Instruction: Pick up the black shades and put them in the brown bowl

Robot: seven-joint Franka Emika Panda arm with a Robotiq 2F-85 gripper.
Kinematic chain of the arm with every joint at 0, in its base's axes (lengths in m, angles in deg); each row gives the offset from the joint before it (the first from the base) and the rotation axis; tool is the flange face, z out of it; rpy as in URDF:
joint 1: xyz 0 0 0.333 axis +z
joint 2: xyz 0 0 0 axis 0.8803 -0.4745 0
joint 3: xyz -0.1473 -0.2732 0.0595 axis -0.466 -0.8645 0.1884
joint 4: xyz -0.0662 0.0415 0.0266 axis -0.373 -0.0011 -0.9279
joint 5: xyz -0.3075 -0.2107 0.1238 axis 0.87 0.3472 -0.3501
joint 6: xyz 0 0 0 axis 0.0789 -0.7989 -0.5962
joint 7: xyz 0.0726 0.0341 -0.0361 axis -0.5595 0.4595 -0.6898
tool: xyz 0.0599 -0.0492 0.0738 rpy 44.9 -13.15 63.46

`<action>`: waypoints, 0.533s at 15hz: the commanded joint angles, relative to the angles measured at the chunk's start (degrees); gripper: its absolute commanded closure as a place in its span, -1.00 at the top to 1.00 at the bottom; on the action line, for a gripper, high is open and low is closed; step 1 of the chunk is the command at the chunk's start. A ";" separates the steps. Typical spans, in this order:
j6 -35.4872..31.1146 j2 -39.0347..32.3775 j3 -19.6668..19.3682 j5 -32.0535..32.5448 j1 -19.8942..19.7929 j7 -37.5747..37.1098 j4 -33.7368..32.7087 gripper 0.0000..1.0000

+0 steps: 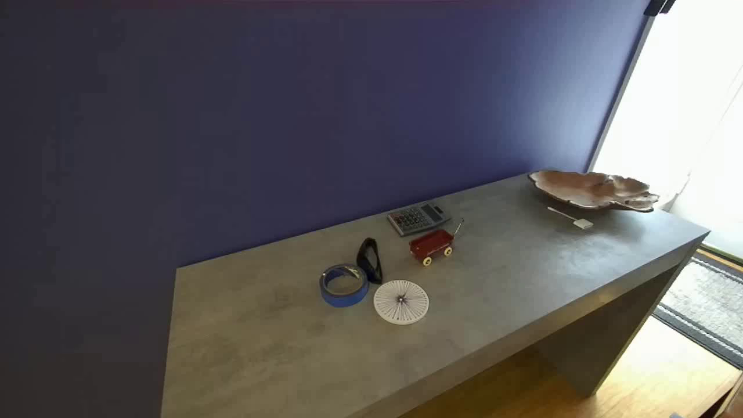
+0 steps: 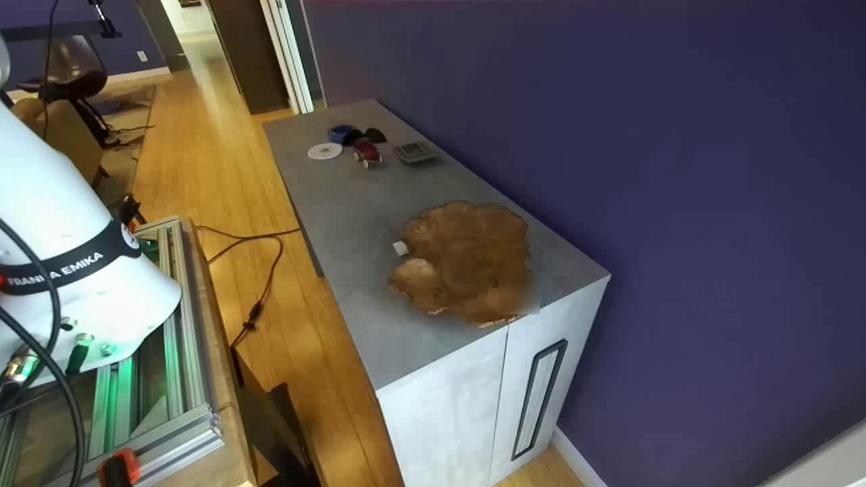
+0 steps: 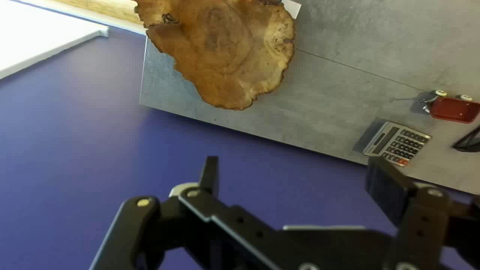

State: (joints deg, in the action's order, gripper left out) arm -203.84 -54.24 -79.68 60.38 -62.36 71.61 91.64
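Reaching stage, as judged: the claw (image 3: pixel 298 178) is spread with nothing between its fingers, and the sunglasses (image 1: pixel 365 262) are not yet grasped. They rest on the table (image 1: pixel 249 337) just beside the blue tape (image 1: pixel 344 300), well apart from the brown bowl (image 2: pixel 467 260). Your next move should carry the claw toward the right edge of the wrist view, where the sunglasses show, then lower it and pinch them clear of the tape.
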 commanded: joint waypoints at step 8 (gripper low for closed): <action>-3.31 -3.44 0.07 -2.90 1.07 0.77 -0.40 1.00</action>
State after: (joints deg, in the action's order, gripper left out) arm -203.87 -54.37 -79.66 60.14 -62.33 71.61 91.63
